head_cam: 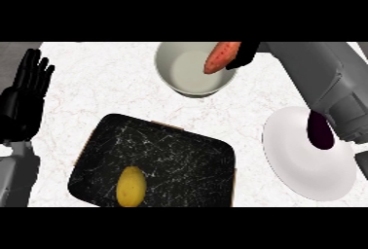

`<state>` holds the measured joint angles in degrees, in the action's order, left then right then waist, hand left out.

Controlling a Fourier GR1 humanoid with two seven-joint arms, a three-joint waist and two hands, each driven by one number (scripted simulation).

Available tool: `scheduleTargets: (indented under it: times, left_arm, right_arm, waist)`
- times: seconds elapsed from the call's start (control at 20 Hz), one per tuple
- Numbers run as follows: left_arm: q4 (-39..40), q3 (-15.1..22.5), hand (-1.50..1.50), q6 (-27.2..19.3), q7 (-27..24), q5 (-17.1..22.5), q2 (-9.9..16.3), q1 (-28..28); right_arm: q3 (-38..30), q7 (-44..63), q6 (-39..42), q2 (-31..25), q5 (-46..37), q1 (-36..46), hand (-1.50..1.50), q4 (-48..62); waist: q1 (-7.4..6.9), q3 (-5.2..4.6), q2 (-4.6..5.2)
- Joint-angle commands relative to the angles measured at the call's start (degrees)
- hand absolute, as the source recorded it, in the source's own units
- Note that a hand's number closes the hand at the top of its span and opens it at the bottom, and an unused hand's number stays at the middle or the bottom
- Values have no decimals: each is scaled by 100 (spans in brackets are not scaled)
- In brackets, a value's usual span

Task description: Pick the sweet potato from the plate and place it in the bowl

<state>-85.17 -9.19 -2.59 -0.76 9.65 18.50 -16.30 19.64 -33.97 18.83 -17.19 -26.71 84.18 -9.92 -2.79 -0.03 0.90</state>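
White, faintly pink-veined marble worktop (93, 82) fills the view from above. At the far left edge the robot's black left hand (25, 97) rests upright, fingers straight and slightly spread, pointing up the frame, with its grey forearm (16, 175) dropping to the lower edge; it touches nothing.

Just right of it, in the lower centre, lies a black rounded-rectangular stone-look tray (173, 151) crossed by thin white veins, a strip of pale wood showing along its edges. A smooth yellow oval potato (131, 186) lies near the tray's lower left corner.

Above the tray, near the top centre, stands a round off-white bowl (179, 73) with a plain matte interior. The orange-red tapered sweet potato (223, 57) hangs tilted over the bowl's upper right rim, its lower tip inside the bowl's outline, pinched at its upper end by the black right hand (248, 52), whose fingers curl round it and are largely hidden behind it.

From that hand the bulky grey right forearm (323, 82) runs down the right side, covering the upper edge of a round glossy white plate (302, 160). A dark purple elongated aubergine (320, 131) lies on the plate's upper right, partly under the forearm.
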Motion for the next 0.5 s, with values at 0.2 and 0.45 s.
scheduleTargets:
  times: [0.2, 0.45]
  left_arm:
    - [29, 2, 0, 84, -140, -41, -1, 32]
    - [62, -9, 0, 51, -113, -2, -98, 95]
  right_arm:
    - [-263, 804, -553, 643, 90, -338, -150, 618]
    - [-834, 469, -112, 666, 654, -574, -150, 616]
  waist:
    - [-73, 1, 51]
    - [-37, 6, 41]
